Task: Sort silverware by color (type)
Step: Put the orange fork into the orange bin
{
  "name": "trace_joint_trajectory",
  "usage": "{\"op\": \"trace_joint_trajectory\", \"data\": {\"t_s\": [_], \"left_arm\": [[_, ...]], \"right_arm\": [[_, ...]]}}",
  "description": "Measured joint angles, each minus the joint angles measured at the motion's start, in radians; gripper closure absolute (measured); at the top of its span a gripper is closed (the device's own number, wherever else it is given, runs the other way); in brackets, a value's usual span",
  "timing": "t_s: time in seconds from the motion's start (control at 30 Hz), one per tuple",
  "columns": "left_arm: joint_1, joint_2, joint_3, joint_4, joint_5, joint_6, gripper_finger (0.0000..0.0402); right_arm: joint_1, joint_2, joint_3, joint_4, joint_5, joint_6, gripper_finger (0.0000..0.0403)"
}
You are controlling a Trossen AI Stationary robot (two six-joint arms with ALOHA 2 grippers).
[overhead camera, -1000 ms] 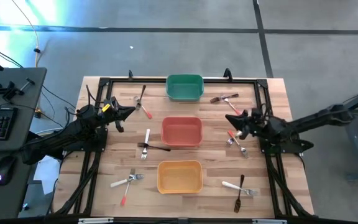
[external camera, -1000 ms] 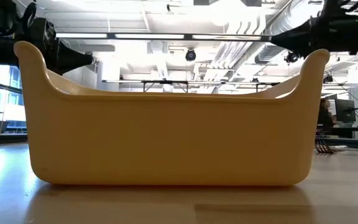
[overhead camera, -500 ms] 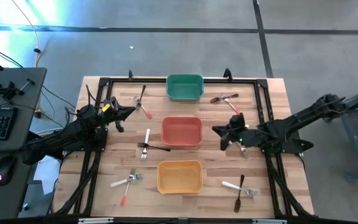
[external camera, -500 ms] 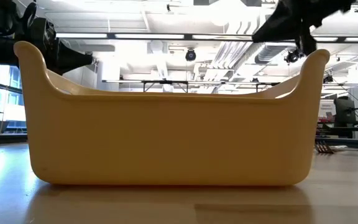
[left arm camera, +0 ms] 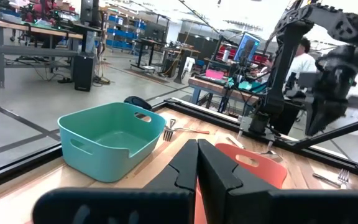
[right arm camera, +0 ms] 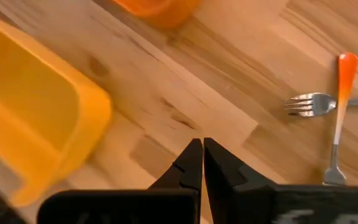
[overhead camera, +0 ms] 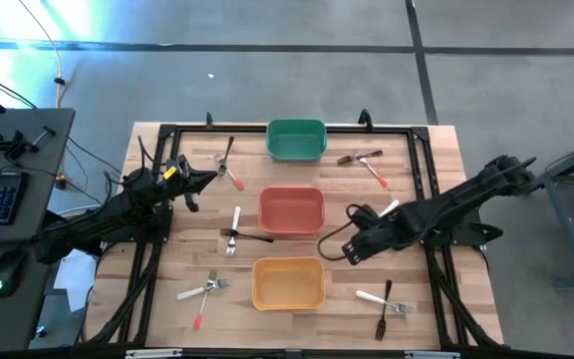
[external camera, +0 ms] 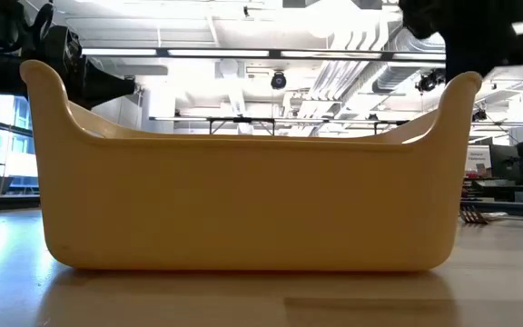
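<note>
Your right gripper [overhead camera: 349,249] hovers clenched on nothing to the right of the red bin [overhead camera: 291,210] and yellow bin [overhead camera: 288,282]. The silverware [overhead camera: 233,232] lies scattered on the table [overhead camera: 167,269] — none binned. Your left gripper [overhead camera: 207,179] waits, clenched too.

**Wooden bench with three bins and scattered cutlery**

The bench [overhead camera: 167,299] is pale wood with a black frame. Down its middle stand a green bin [overhead camera: 296,140], a red bin [overhead camera: 291,210] and a yellow bin [overhead camera: 288,282] (well apart from one another). Forks lie flat on both sides: an orange-handled fork [overhead camera: 375,172] near the green bin, a dark fork [overhead camera: 246,235] left of the red bin, a white-handled fork [overhead camera: 384,300] right of the yellow bin.
</note>
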Motion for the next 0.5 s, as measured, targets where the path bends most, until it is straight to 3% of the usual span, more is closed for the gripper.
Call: {"op": "trace_joint_trajectory", "data": {"t_s": [0.33, 0.5], "left_arm": [[0.0, 0.0, 0.0, 0.0, 0.0, 0.0, 0.0401], [0.0, 0.0, 0.0, 0.0, 0.0, 0.0, 0.0401]], "right_arm": [[-0.061, 0.169, -0.034, -0.151, -0.137, -0.007, 0.0396], [-0.11, 0.213, -0.037, -0.272, -0.195, -0.009, 0.0343]]}}
